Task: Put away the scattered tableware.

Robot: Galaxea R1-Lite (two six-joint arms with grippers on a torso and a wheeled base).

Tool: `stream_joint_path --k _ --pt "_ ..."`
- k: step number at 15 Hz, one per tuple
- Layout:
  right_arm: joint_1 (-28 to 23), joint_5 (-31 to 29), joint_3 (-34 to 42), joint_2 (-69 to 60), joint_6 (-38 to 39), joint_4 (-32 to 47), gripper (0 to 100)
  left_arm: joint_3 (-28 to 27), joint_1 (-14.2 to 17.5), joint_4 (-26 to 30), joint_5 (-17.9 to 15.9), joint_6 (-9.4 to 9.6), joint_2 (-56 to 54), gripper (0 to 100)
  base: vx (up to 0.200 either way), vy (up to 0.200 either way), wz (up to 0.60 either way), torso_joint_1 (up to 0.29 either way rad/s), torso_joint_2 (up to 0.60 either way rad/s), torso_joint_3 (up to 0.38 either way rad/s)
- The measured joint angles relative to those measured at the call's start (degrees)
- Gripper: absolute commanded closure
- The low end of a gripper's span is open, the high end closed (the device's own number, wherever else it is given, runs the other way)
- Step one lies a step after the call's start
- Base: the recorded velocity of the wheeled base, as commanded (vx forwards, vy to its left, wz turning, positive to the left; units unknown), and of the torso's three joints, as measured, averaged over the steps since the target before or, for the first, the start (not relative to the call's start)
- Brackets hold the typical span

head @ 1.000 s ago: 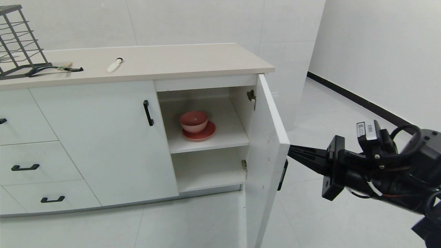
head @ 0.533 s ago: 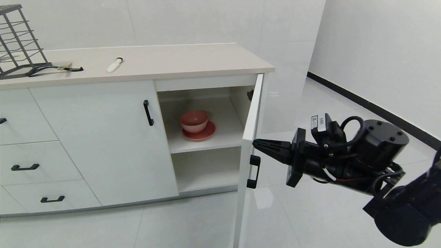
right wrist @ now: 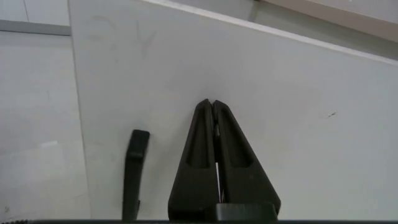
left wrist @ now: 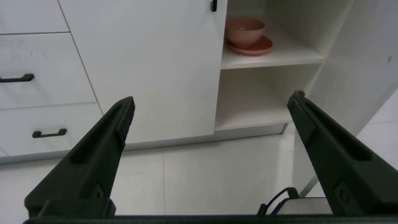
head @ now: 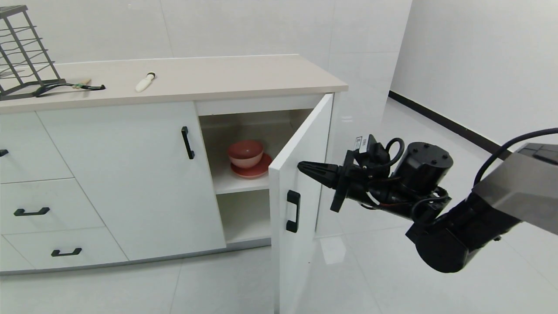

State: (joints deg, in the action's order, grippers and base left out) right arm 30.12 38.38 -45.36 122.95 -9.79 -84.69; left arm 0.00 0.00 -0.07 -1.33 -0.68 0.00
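Swung half-shut, the door [head: 305, 144] leaves the plate [head: 253, 173] in view; right fingers [right wrist: 204, 155] pinched together, left fingers [left wrist: 99, 149] wide.

The bowl [head: 245, 153] sits on the plate [head: 263, 169] on the cabinet's upper shelf [head: 231, 183], behind the door [head: 305, 139], with the right gripper [head: 301, 165] at its outer face.

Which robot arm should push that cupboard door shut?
Right. The right gripper, shut, sits at the half-open door, near its handle. The left gripper hangs open, back from the cupboard.
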Motion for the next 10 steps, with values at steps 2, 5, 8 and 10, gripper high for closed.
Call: stream_joint_path --k 2,5,8,10 --pt "0.0 0.02 -3.62 2.88 -0.02 -0.05 100 0.0 0.0 0.0 0.0 0.02 0.0 0 0.0 0.0 0.0 0.0 0.0 0.0" --pt "0.0 0.02 -9.41 7.31 -0.02 -0.02 100 0.0 0.0 0.0 0.0 0.0 0.0 0 0.0 0.0 0.0 0.0 0.0 0.0" --pt "-0.09 -1.43 -16.63 11.61 0.02 -0.05 100 0.0 0.0 0.0 0.0 0.0 0.0 0 0.0 0.0 0.0 0.0 0.0 0.0" --pt "-0.48 -3.49 -23.71 15.64 0.49 -0.05 100 0.0 0.0 0.0 0.0 0.0 0.0 0 0.0 0.0 0.0 0.0 0.0 0.0"
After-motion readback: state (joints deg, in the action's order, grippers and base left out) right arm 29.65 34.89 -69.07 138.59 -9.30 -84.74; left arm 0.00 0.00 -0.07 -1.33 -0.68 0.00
